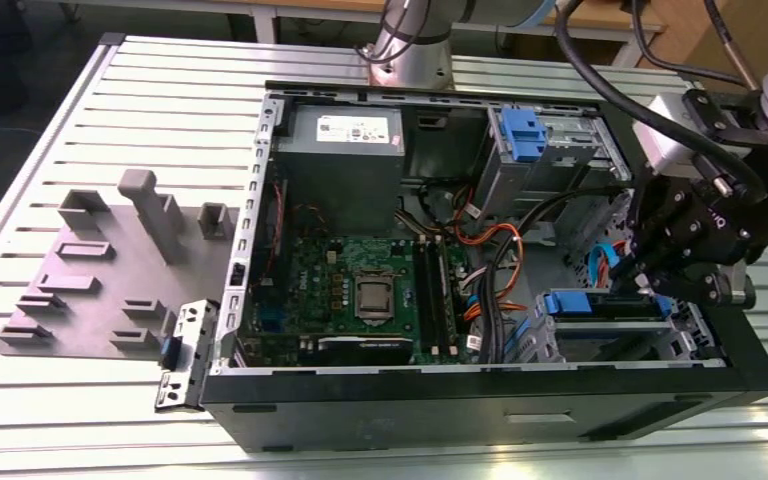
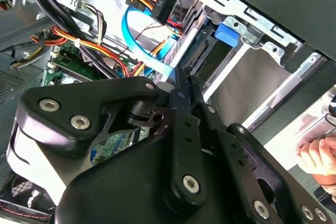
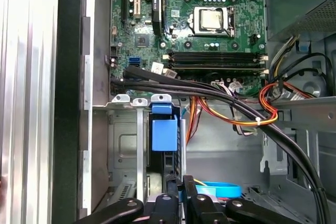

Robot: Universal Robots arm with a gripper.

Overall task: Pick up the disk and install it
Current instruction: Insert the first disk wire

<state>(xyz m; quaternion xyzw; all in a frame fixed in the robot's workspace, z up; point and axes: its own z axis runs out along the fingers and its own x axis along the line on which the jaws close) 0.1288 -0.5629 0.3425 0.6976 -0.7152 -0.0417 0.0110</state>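
The disk stands on edge in the metal drive cage at the front corner of the open computer case, on the exterior view's right. Its blue carrier frame and dark edge show in the first wrist view. In the second wrist view I see its connector end and blue tab. My gripper hangs right above the disk's rear end. Its two black fingers are pressed together with nothing between them, the tips close to the disk's edge.
The case holds a green motherboard, a grey power-supply box, a second cage with a blue latch, and orange, black and blue cables beside the drive cage. A grey fixture plate lies outside the case. A hand is near the case's outer wall.
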